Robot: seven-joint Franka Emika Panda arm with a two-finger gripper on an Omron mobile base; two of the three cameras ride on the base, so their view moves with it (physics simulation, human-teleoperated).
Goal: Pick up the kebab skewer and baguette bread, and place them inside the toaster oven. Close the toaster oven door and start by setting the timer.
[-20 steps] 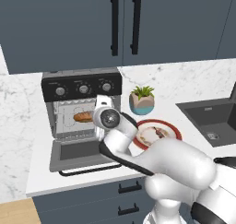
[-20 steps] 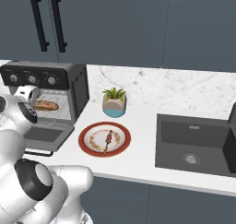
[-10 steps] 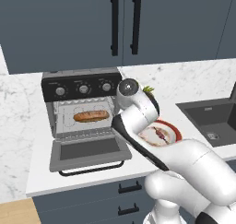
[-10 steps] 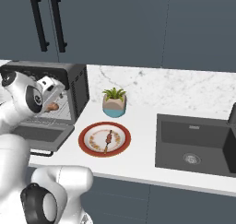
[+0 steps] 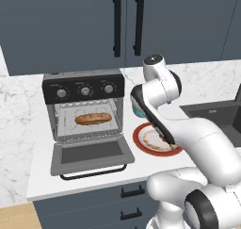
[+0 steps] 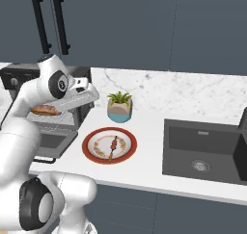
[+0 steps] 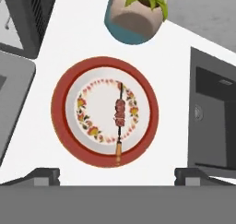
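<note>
Nearest the base, the toaster oven door (image 5: pixel 92 155) hangs dropped open over the front of the counter (image 6: pixel 144 173), its black bar handle toward the edge. Just to its right lies a red-rimmed plate (image 7: pixel 62 126) with the kebab skewer (image 7: pixel 120 114) flat across its middle, untouched. Above the plate hovers the gripper (image 7: pixel 117 176), its fingertips (image 7: pixel 44 174) standing wide apart and holding nothing. A second ago the hand was at the mouth of the toaster oven (image 5: pixel 84 108); since then the arm has swung right, away from the oven and over the plate. The baguette bread (image 5: pixel 93 118) lies lengthwise on the wire rack inside the oven, as it did a second ago. Behind the plate stands a small potted plant (image 6: pixel 119 107), near the marble back wall. To the right the dark sink (image 6: pixel 205 153) is set into the counter. In the left base view the hand itself is probably hidden behind the forearm.
</note>
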